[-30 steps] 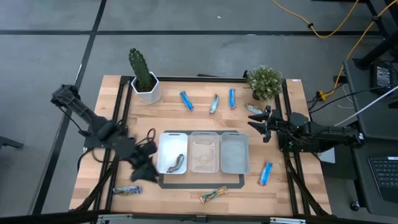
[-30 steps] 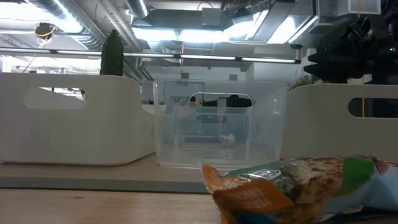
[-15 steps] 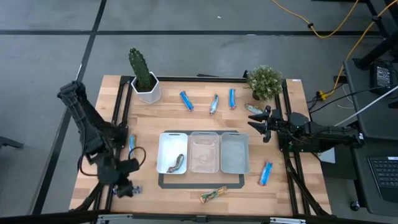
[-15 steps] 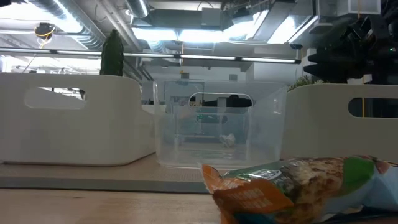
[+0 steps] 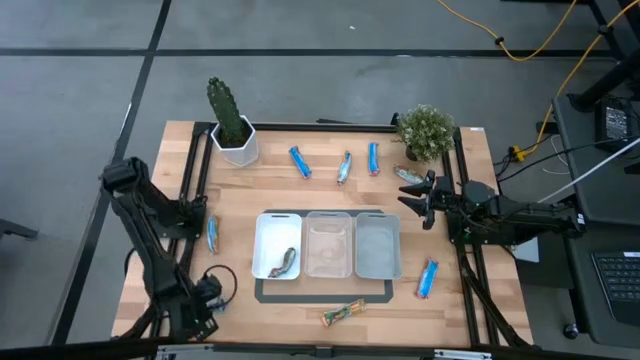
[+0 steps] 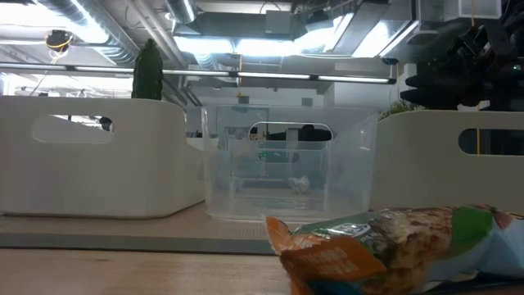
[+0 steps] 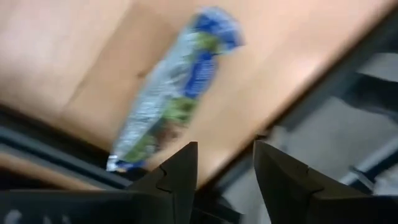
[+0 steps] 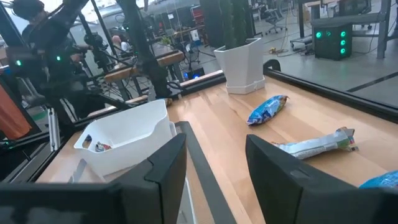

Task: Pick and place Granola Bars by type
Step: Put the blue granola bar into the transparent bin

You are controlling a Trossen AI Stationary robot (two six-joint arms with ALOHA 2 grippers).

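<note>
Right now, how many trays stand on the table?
3, side by side in one row: the left tray, white, holds one bar; the middle tray is clear; the right tray is grey. None seems hidden.

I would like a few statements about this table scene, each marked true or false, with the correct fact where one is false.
1. The left white tray holds one granola bar. True.
2. The clear middle tray holds three bars. False: no bar shows in it.
3. The left gripper is at the table's front left corner, its jaws open over a blue-ended bar. True.
4. The right gripper grips a blue bar. False: its jaws are open and empty, near the leafy plant.
5. A cactus stands in a white pot at the back left. True.
</note>
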